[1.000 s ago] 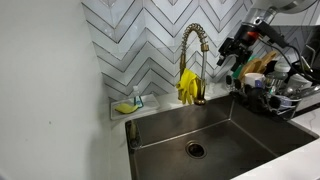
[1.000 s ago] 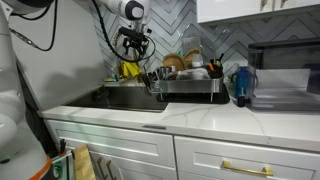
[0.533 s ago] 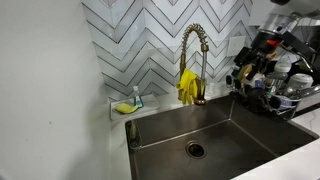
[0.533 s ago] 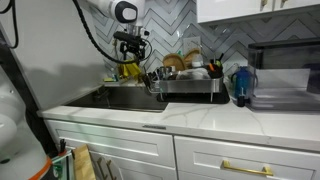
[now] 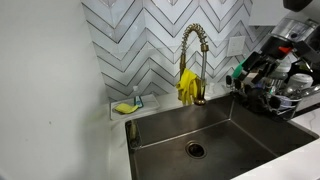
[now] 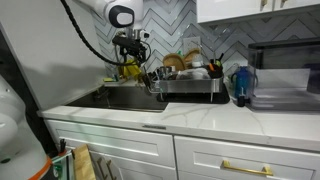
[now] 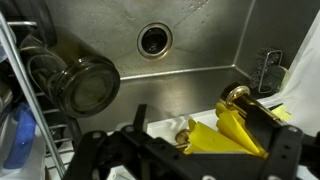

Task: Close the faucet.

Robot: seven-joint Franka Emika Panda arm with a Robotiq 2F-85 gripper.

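The brass-gold faucet (image 5: 194,48) with its coiled spring neck stands behind the sink (image 5: 215,132), and a yellow glove (image 5: 187,88) hangs on it. My gripper (image 5: 243,72) is in the air to the side of the faucet, near the dish rack, and touches nothing. In an exterior view my gripper (image 6: 133,52) hovers over the back of the sink. In the wrist view my dark fingers (image 7: 190,162) are spread wide and empty. Between them lie the yellow glove (image 7: 226,136) and a brass part of the faucet (image 7: 238,97). The side lever is not clearly visible.
A dish rack (image 5: 280,98) full of dishes stands beside the sink; it also shows in an exterior view (image 6: 190,82). A glass jar (image 7: 86,86) lies in the rack. The drain (image 7: 154,38) is in the basin. A soap tray (image 5: 127,106) sits at the back corner.
My gripper has moved away from the faucet, lower and toward the dish rack. The faucet and glove have not moved.
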